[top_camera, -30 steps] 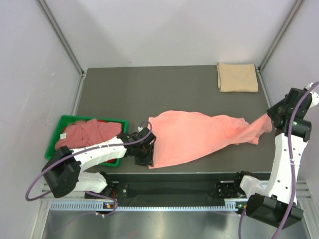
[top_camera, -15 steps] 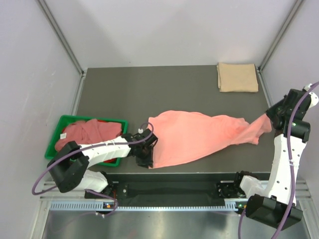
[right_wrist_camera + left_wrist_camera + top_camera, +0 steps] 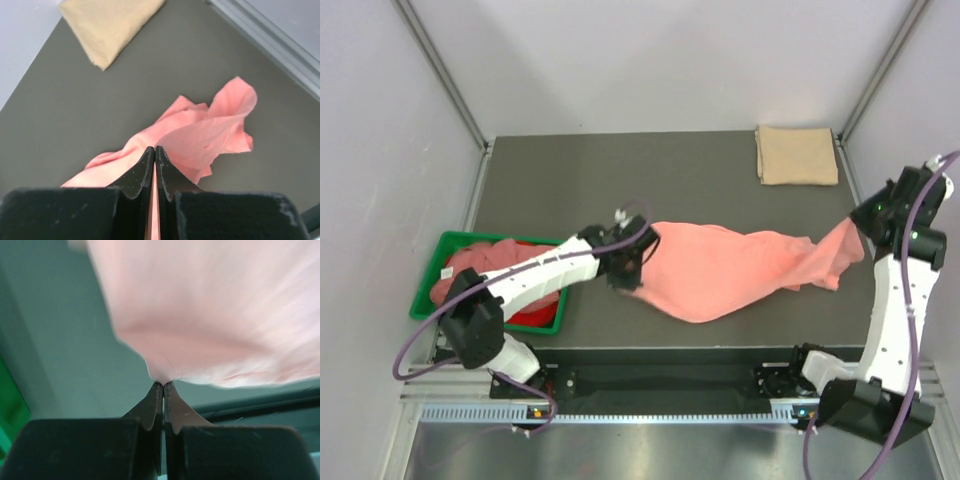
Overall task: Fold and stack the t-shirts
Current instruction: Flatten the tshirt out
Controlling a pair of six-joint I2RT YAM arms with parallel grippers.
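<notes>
Left gripper [image 3: 163,384] pinches blurred salmon-pink t-shirt [image 3: 215,315], apparently its hem; rest cropped.

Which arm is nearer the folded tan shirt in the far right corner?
Right. The right arm has its jaws just nearside and right of the tan shirt; the left arm has its jaws far off to its near left.

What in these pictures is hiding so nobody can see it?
- Top view: the left arm lies across the green bin, covering part of the shirts inside, so they can't be counted.
- Left wrist view: the salmon-pink t-shirt is blurred and cut off by the top and right edges.
- Right wrist view: the tan t-shirt is cut off by the top edge.
</notes>
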